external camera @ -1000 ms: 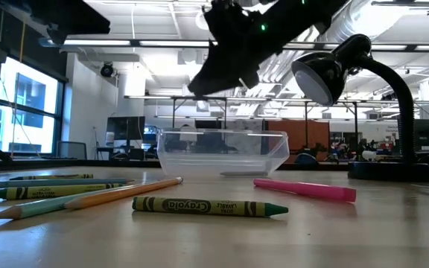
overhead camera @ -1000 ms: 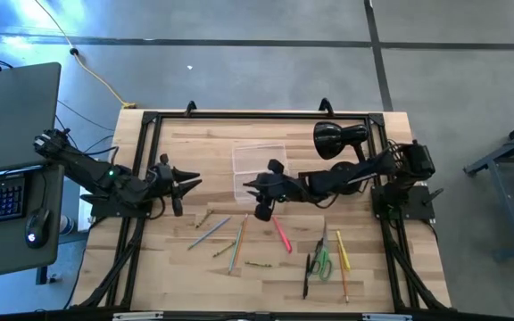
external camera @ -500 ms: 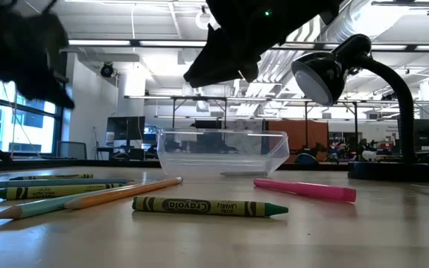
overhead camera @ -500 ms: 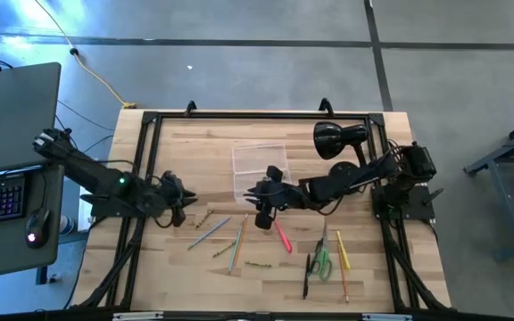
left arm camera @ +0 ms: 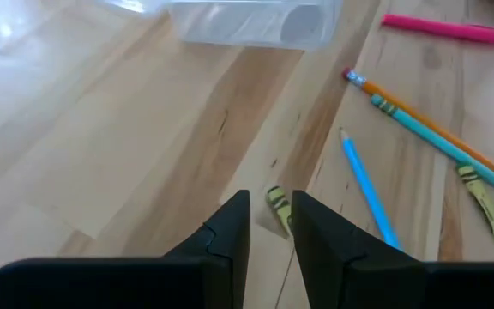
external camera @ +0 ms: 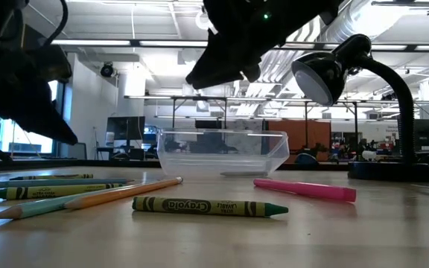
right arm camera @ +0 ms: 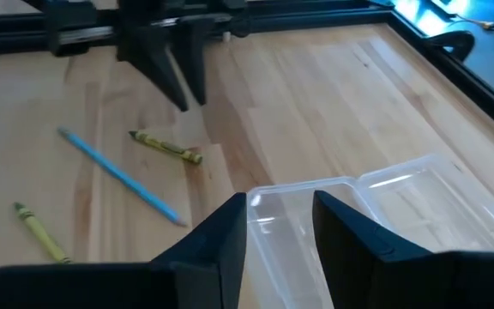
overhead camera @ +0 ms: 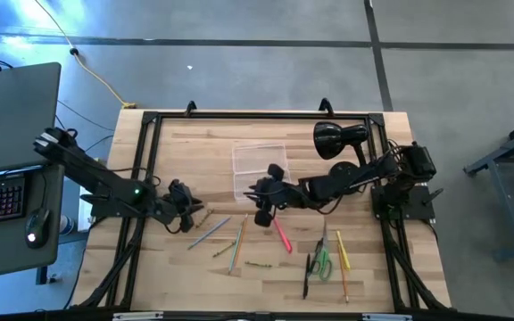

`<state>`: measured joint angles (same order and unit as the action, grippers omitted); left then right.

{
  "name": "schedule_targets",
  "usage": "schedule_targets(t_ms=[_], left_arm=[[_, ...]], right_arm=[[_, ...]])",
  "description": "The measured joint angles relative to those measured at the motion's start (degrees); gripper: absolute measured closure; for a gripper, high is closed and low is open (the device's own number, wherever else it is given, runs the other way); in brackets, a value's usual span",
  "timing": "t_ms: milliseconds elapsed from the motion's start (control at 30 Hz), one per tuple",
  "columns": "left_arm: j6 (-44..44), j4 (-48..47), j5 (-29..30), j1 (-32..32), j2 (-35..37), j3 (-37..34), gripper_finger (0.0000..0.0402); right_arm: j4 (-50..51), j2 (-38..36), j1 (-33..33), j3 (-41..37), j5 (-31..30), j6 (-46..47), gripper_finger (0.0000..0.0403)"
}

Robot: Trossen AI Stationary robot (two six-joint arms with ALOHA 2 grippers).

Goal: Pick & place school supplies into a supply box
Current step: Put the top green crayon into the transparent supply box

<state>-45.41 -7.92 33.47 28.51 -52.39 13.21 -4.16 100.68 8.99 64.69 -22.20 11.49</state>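
The wooden counter (overhead camera: pixel 177 143) carries everything here, with a black desk lamp (overhead camera: pixel 337 138) at its far right and the clear supply box (overhead camera: pixel 255 160) near the middle, apparently empty so far. The school supplies lie loose in front of the box: a pink pen (overhead camera: pixel 281 234), green-handled scissors (overhead camera: pixel 321 261), a blue pencil (left arm camera: pixel 365 185), an orange pencil (left arm camera: pixel 431 129) and several crayons, including a green one (external camera: pixel 209 206) nearest the low camera. The right claw (right arm camera: pixel 280 219) hangs just over the box's near end, fingers slightly parted and holding nothing. The left claw (left arm camera: pixel 270 225) is low over the counter, its fingers also a narrow gap apart and empty, still above and short of a small olive crayon (left arm camera: pixel 279 204) that lies beside the blue pencil. The likely trouble is here: the gap looks barely wider than the crayon, so a slightly off-centre descent could land a fingertip on it and roll or flick it away, or drag the blue pencil along. The light box could also slide if the right claw dips onto its rim.
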Motion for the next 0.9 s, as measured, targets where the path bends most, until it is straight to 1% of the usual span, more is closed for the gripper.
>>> schedule_targets(t_ms=[167,400,733,900], left_arm=[[-0.4,4.0,-2.7,0.0,-5.5,0.0,0.0284],[-1.1,12.5,-2.9,0.0,-13.3,0.0,0.0284],[-3.1,15.9,-2.6,0.0,-21.0,0.0,0.0284],[-3.9,18.5,-1.3,0.0,-24.6,0.2,0.0284]], right_arm=[[1.9,0.0,0.0,0.0,-0.8,0.0,0.0289],[2.7,0.0,0.0,0.0,-0.8,0.0,0.0289],[2.8,0.0,0.0,0.0,-1.5,-0.9,0.0289],[2.8,0.0,0.0,0.0,-1.7,-1.4,0.0289]])
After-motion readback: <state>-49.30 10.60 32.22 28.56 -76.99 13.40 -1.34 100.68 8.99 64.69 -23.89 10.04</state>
